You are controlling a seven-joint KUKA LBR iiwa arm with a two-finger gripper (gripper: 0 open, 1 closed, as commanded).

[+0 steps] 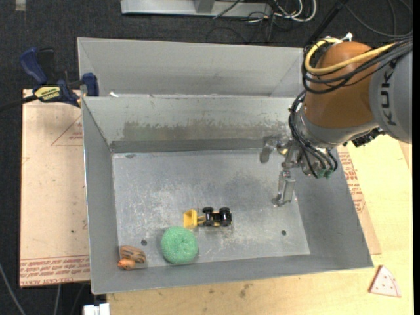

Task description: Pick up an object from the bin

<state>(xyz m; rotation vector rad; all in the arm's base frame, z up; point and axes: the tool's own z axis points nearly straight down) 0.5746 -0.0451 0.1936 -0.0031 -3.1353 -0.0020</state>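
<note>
- The grey metal bin (197, 176) has sloping walls and a flat, scuffed floor, bare over most of its area.
- The arm (341, 94), with its orange cover and cables, comes in over the bin's right rim, at the far right corner.
- The end effector (273, 180) hangs over bare floor in the right part of the bin, towards the far wall. Its two metal fingers (283, 190) stand apart, with floor visible between them and nothing in their grasp.
- A round green ball (179, 245) with a rough surface lies near the front wall, left of the middle.
- A small toy truck (210, 218), black with a yellow end, sits just behind and to the right of the ball, close to it. Its long axis runs left to right across the view, with the yellow end pointing left. It is the nearest thing to the end effector, yet well apart from it.
- A small brown and orange piece (131, 256) lies in the front left corner, left of the ball. Its kind is too small to tell.
</note>
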